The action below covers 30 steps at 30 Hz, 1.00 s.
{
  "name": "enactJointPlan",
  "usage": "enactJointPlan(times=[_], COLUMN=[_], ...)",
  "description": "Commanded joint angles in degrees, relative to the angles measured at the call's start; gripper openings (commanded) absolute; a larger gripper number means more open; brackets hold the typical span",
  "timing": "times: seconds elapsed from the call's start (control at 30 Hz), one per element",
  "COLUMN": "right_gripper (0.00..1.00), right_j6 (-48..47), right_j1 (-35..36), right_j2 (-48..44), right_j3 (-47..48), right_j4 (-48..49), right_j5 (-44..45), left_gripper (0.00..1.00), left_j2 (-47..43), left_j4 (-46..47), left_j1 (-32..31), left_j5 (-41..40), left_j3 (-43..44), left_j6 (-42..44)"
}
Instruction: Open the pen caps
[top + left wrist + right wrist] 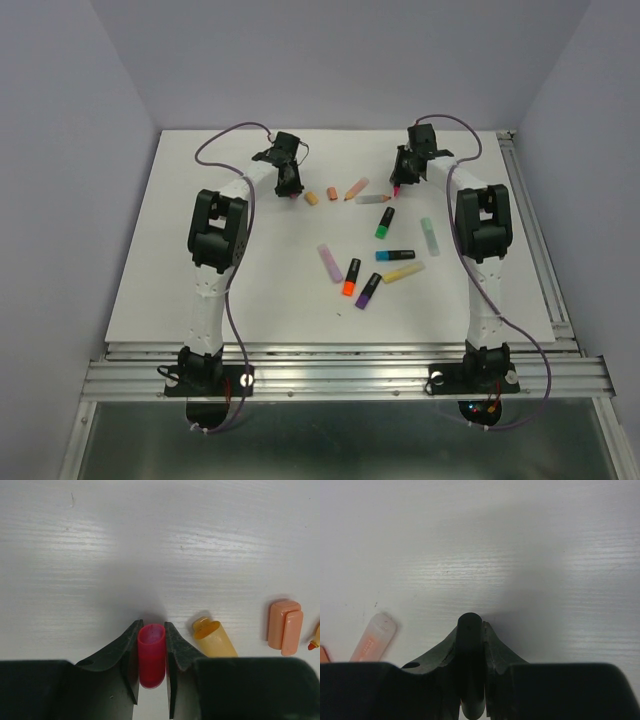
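**A:** Where is the cap?
**B:** A pink-red cap (151, 655) sits low and centre in the left wrist view, clenched by the left pincer (152, 630).
**A:** And its pen?
**B:** A black pen barrel (469, 645) is clamped in the right pincer (470, 630).
**A:** Anything nearby?
**B:** An orange cap (214, 638) and a peach cap (285, 627) lie to the right on the white bench (150, 540). Loose pens (403, 272) are scattered mid-frame.

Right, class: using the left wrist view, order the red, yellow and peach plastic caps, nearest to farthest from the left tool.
1. Red plastic cap: inside the left tool.
2. Yellow plastic cap: just right.
3. Peach plastic cap: far right.
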Motion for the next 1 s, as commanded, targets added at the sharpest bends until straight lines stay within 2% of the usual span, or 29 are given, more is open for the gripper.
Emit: enactJointPlan(times=[0.0, 0.07, 0.1, 0.13, 0.2, 0.3, 0.5, 0.57, 0.67, 0.7, 0.73, 0.77, 0.83, 0.9, 0.93, 0.97], right_gripper=[0.26, 0.33, 0.34, 0.39, 0.42, 0.45, 0.49, 0.54, 0.64, 0.67, 0.75, 0.79, 1.0, 1.0, 1.0, 1.0], right_j6=[-1.0, -0.9, -0.8, -0.5, -0.4, -0.2, 0.5, 0.8, 1.2, 1.2, 1.2, 1.3, 2.1, 3.3, 4.0, 4.7], right_j1=[-0.2, -0.2, -0.2, -0.2, -0.2, -0.2, -0.2, -0.2, -0.2, -0.2, -0.2, -0.2, -0.2, -0.2, -0.2, -0.2], right_j2=[0.6, -0.4, -0.8, -1.9, -3.7, -5.2, -9.1, -10.6, -14.2, -16.5, -17.8, -20.8, -24.2, -27.9, -32.6, -35.0], right_j3=[1.1, -0.7, -1.6, -2.2, -4.2, -5.9, -6.8, -6.9, -7.2, -7.4, -8.3, -9.0, -11.3, -16.3, -18.2, -23.8], right_j4=[-1.6, -0.6, -0.1, 0.2, 1.4, 2.3, 2.2, 2.2, 2.2, 2.4, 2.5, 3.2, 4.0, 5.8, 6.2, 7.6], right_j5=[-0.5, -0.4, -0.4, -0.4, -0.1, 0.5, 2.5, 3.1, 6.8, 6.8, 7.0, 7.1, 7.6, 7.9, 7.6, 7.0], left_gripper=[0.19, 0.23, 0.3, 0.34, 0.44, 0.53, 0.6, 0.63, 0.72, 0.84, 0.85, 0.92, 0.98, 0.99, 0.99, 0.99], left_j2=[0.4, 0.1, -0.1, -0.6, -1.4, -2.4, -4.8, -6.7, -10.1, -11.2, -13.4, -14.8, -19.0, -22.3, -25.8, -27.6], left_j4=[-1.6, -1.6, -1.7, -1.7, -1.6, -0.9, -0.9, -0.9, -0.9, -0.9, -0.9, -0.9, -0.7, 0.2, 0.8, 1.2], left_j1=[-0.7, -1.1, -1.2, -1.4, -1.8, -2.1, -2.3, -2.5, -2.7, -2.9, -3.2, -3.3, -4.4, -5.5, -6.2, -7.8], left_j5=[1.3, 0.8, 0.7, 0.2, -0.9, -1.3, -1.2, -1.0, -1.6, -1.6, -1.9, -2.1, -3.5, -4.7, -5.9, -6.7], left_j3=[2.0, 1.7, 1.6, 1.5, 0.5, -1.1, -1.8, -1.7, -1.9, -2.1, -2.4, -3.5, -5.2, -9.6, -11.4, -15.2], left_j6=[0.5, 0.3, 0.2, 0.1, 0.0, -0.5, -0.6, -0.2, -0.2, -0.2, -0.5, -0.6, -1.0, -1.9, -2.2, -3.8])
